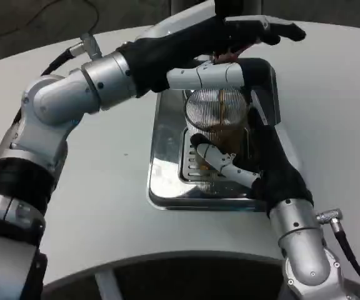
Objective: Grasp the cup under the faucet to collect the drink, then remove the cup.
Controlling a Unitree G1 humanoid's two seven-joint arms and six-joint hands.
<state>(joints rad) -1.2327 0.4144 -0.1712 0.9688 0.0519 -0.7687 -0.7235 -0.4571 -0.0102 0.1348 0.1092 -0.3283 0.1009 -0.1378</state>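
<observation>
A: Cup (216,115), one, clear and ribbed, held in the air above the grate of a shiny metal drip tray (167,131) on the white counter (105,187). Contents: brown drink in the lower part, a thin brown stream falling into it from above.

B: Hands?

A: Right hand (255,165), fingers wrapped round the cup from the right side and front, holding it low. Left hand (211,47), reaching across above the cup, fingers stretched out and pressing on something dark at the top, by my reading the faucet lever; the faucet itself is hidden behind that hand.

B: Step in hand?

A: Collecting. The cup looks partly filled, drink running.

B: Next move?

A: A judgement only: left hand lets the lever go so the stream stops, then right hand carries the cup upright, level and slow, clear of the tray rim. Risk: tilting spills it.
</observation>
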